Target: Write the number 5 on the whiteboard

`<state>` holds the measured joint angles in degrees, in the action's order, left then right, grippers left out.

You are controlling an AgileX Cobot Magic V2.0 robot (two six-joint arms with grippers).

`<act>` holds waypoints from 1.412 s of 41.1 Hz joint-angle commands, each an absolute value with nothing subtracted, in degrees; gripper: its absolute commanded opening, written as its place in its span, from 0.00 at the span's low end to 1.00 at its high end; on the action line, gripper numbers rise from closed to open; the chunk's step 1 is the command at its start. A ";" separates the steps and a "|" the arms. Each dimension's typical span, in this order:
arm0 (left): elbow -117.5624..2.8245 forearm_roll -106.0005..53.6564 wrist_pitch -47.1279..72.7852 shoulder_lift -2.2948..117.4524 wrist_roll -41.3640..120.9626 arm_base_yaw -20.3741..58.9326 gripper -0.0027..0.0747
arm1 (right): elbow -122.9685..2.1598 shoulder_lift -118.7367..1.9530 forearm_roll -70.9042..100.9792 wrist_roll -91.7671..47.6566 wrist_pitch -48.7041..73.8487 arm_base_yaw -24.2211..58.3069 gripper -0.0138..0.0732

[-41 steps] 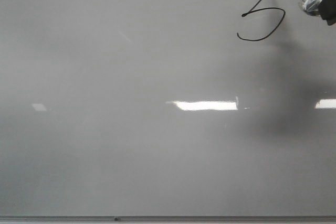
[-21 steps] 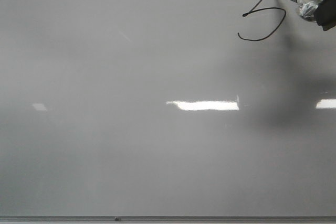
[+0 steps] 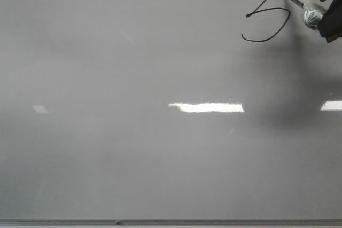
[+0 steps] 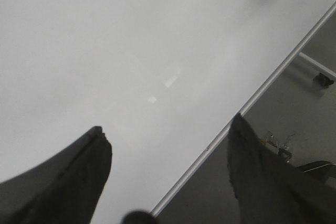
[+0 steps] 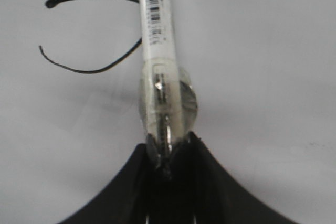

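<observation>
step: top bar of the number 5 (image 3: 266, 21) | right gripper (image 5: 169, 153) pinches marker (image 3: 302, 1), tip beside stem top on whiteboard (image 3: 133, 78) | left gripper (image 4: 168, 171) spread, idle | next: short stroke rightward

The number 5 (image 3: 267, 17) sits far right on the whiteboard (image 3: 133, 158), marker (image 3: 302, 2) just right of it.

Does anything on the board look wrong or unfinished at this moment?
The 5 on the whiteboard has only its slanted stem and belly; almost no top bar shows yet. The marker, held in the right claw, has its tip just right of the stem's top. Nothing is smeared or damaged.
</observation>
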<state>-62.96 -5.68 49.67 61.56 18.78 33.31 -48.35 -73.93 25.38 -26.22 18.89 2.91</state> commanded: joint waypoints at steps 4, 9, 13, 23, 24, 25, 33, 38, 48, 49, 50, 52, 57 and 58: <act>-64.56 -6.51 46.55 60.57 18.14 33.28 0.63 | -50.21 -72.38 25.56 -26.53 16.94 -1.25 0.09; -64.56 -6.51 46.55 60.57 18.14 33.39 0.63 | -50.21 -72.38 25.56 -26.53 17.21 -1.30 0.09; -64.56 -6.51 46.55 60.57 18.14 33.39 0.63 | -50.43 -71.40 25.56 -26.53 17.81 0.07 0.09; -64.56 -6.88 46.34 60.92 19.05 33.39 0.63 | -50.57 -61.18 25.62 -26.75 27.66 6.01 0.09; -64.56 -7.14 46.34 60.94 19.67 33.39 0.63 | -50.57 -60.26 25.62 -27.10 28.93 6.80 0.09; -64.56 -7.87 46.34 61.18 21.06 33.39 0.63 | -50.57 -59.41 25.62 -27.68 30.75 7.91 0.09; -64.56 -21.71 48.97 64.65 39.08 35.19 0.63 | -50.57 -54.64 25.62 -42.38 45.66 17.79 0.09; -65.72 -24.05 49.65 66.63 44.19 38.86 0.63 | -50.57 -54.71 25.75 -50.20 53.86 23.51 0.09; -69.31 -24.21 52.83 72.45 48.67 49.26 0.63 | -50.51 -54.71 26.24 -51.39 55.67 29.22 0.09; -69.65 -24.21 52.85 72.78 48.79 50.14 0.63 | -50.51 -54.71 26.24 -51.39 55.67 29.22 0.09; -69.97 -24.21 52.59 73.49 48.79 51.25 0.63 | -50.51 -54.71 26.24 -51.39 55.67 29.22 0.09; -70.81 -24.21 52.58 74.63 48.79 53.00 0.63 | -50.51 -54.71 26.24 -51.39 55.67 29.22 0.09; -72.86 -24.21 52.30 77.09 48.79 55.96 0.63 | -50.51 -54.71 26.24 -51.39 55.67 29.22 0.09; -73.06 -24.21 52.30 77.54 48.79 56.42 0.63 | -50.51 -54.71 26.24 -51.39 55.67 29.22 0.09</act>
